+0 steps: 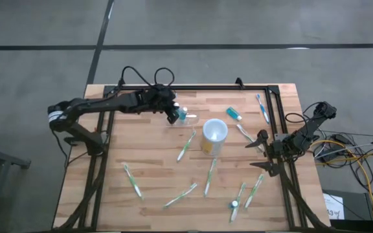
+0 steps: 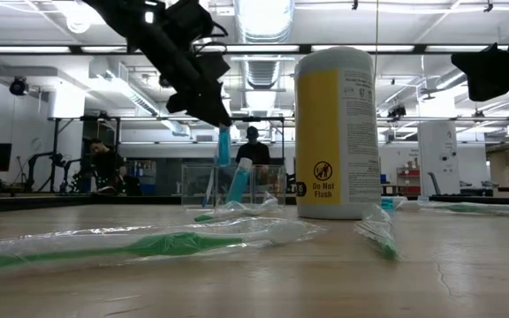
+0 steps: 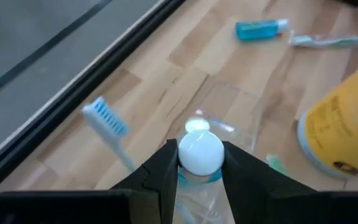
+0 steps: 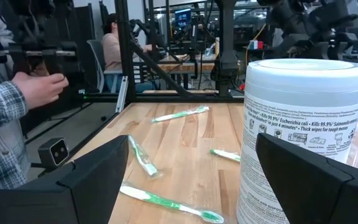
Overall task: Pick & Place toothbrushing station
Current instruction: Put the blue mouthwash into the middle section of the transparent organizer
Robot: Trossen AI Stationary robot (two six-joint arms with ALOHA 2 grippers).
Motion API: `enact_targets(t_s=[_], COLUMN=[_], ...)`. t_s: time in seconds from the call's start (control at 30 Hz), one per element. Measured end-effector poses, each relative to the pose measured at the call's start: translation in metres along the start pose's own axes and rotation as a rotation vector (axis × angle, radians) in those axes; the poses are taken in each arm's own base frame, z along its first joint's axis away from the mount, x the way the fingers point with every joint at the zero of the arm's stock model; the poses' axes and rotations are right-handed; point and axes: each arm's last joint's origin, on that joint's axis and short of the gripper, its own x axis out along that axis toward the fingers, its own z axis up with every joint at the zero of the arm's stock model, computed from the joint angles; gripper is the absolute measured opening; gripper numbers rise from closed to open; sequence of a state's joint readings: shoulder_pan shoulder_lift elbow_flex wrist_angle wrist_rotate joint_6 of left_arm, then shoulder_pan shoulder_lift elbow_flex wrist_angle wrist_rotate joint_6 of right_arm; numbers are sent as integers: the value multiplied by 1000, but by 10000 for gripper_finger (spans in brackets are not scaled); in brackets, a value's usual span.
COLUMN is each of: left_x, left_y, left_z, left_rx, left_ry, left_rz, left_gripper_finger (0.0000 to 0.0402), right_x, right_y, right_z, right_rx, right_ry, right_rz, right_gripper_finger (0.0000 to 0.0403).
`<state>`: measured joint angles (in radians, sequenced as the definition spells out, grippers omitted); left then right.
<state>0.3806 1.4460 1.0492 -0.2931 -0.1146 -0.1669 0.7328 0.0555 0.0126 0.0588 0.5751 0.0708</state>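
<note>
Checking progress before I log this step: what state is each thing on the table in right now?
Left gripper: shut on a small blue tube, held over the clear holder.
Blue tube: upright, white cap up, gripped.
Clear holder: upright on the wood, a toothbrush in it.
Yellow canister: upright, lid on.
Right gripper: open, holding nothing, at the table's right edge.

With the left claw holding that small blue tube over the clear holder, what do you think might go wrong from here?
1. The left claw grips the small blue tube only near its white cap; it might slip or tilt on release.
2. The clear holder looks light, so a nudge may shift or tip it.
3. The yellow canister stands close by; a wide swing could bump it. The right claw waits open at the table's right edge.
</note>
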Motion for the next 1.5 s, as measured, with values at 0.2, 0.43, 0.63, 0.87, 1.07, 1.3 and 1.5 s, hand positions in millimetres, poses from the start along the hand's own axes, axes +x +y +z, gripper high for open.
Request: enact_targets(t_s=[0.2,0.43,0.63,0.87,1.07,1.3,1.5], left_x=[2,15,25,29,39,42,41], left_y=[0,-2,-2,-2,-2,-2,-2], left_z=[-5,-13,-17,-21,-28,-30,-31], left_rx=[-42,-62,-61,-60,-82,-81,-87], left_ry=[38,104,136,162,216,229,233], left_rz=[-5,-43,-53,-48,-34,-31,-30], left_gripper_finger=[115,115,115,115,115,115,119], right_x=[0,0,0,0,0,0,0], right_y=[0,0,0,0,0,0,0], right_z=[0,0,0,0,0,0,0], right_rx=[0,0,0,0,-1,0,0], right_ry=[0,0,0,0,1,0,1], right_rz=[0,0,0,0,0,0,0], right_gripper_finger=[349,345,344,350,344,346,349])
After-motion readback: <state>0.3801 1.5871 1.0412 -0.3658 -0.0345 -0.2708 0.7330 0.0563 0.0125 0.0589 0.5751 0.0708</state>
